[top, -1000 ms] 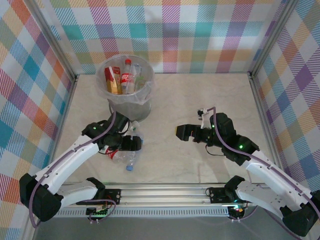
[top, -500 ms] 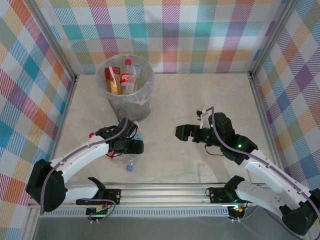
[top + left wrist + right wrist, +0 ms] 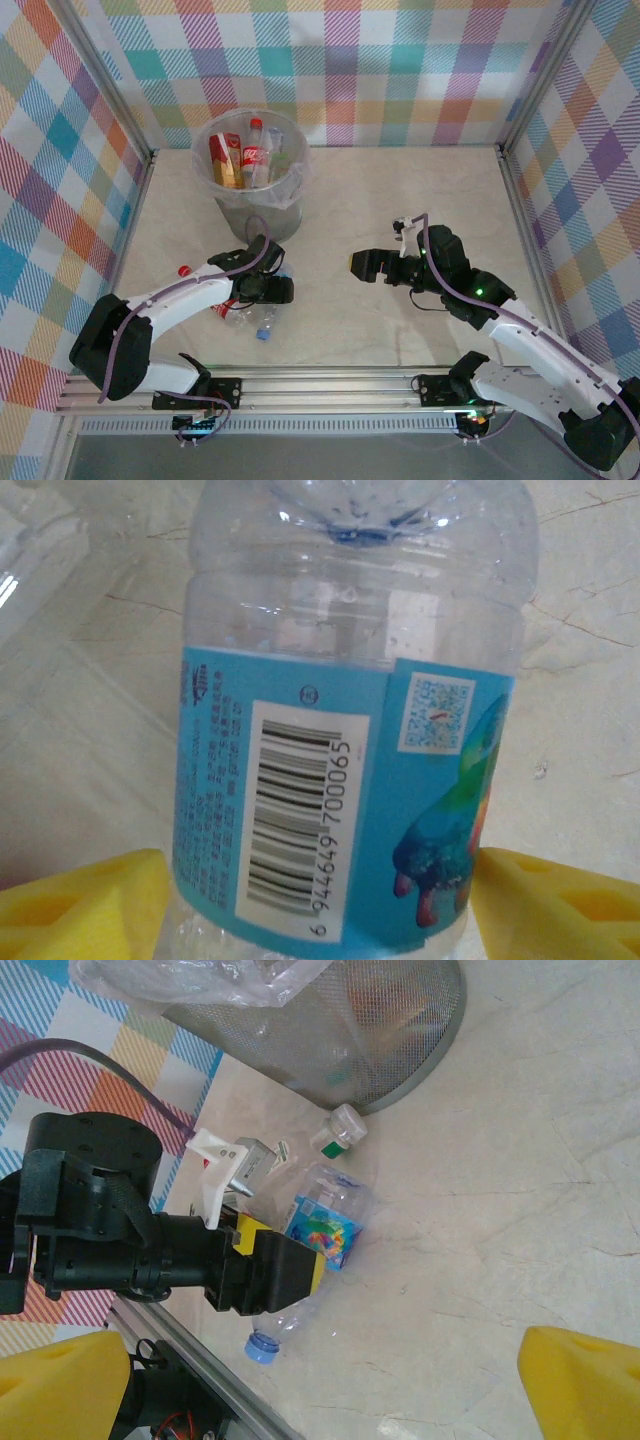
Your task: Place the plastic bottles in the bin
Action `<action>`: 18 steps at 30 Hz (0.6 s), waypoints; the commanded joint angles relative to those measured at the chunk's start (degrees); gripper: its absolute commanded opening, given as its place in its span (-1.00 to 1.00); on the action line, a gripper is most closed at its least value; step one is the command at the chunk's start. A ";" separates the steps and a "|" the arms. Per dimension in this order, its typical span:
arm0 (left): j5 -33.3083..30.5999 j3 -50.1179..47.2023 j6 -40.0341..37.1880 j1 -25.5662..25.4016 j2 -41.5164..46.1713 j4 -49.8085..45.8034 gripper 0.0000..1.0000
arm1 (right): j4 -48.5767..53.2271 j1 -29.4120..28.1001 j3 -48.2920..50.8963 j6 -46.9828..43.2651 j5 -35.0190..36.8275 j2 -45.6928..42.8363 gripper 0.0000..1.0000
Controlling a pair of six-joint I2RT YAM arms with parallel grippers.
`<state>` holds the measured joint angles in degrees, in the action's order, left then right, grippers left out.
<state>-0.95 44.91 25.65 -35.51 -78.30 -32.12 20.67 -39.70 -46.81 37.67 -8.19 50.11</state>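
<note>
- While the left pincer (image 3: 320, 905) is straddling the blue-label bottle (image 3: 340, 780) lying on the desk (image 3: 590, 680) near the bin (image 3: 262, 215), I'm unable to tell whether it's clamped yet.
- I'm aiming for a light squeeze across the label; thin walls probably crush.
- I'm planning a straight lift, clearing the red-label bottle (image 3: 272, 1335) alongside.
- Right pincer (image 3: 358, 265) is hanging released, empty.

The clear plastic bottle (image 3: 350, 630) carries a sky-blue label with a black-on-white barcode, the round mesh bin (image 3: 262, 216) is grey, the walls (image 3: 400, 70) are pastel plaid, and the stone-look table top (image 3: 400, 200) is cream with brown veins.
</note>
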 commanded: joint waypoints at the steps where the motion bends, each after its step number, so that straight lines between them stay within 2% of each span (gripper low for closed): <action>1: 0.64 -1.62 -0.93 -0.71 -1.19 1.64 0.59 | -0.14 0.33 0.58 -0.47 0.01 0.25 0.99; 6: 1.30 -1.93 -1.04 -0.84 -1.86 2.32 0.60 | -0.01 0.37 0.38 -0.49 0.36 0.21 0.99; 11: 2.81 -1.15 -1.33 -0.88 -0.46 1.66 0.36 | 0.17 0.33 0.38 -0.41 0.71 0.23 0.99; 18: 8.12 3.61 -3.65 -0.97 7.17 -3.13 0.34 | -0.17 0.33 1.01 -0.14 0.80 -0.36 0.99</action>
<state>3.62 44.73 24.16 -35.62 -75.22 -32.51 20.67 -39.70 -46.70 37.67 -7.99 50.19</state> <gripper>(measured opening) 0.673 0.996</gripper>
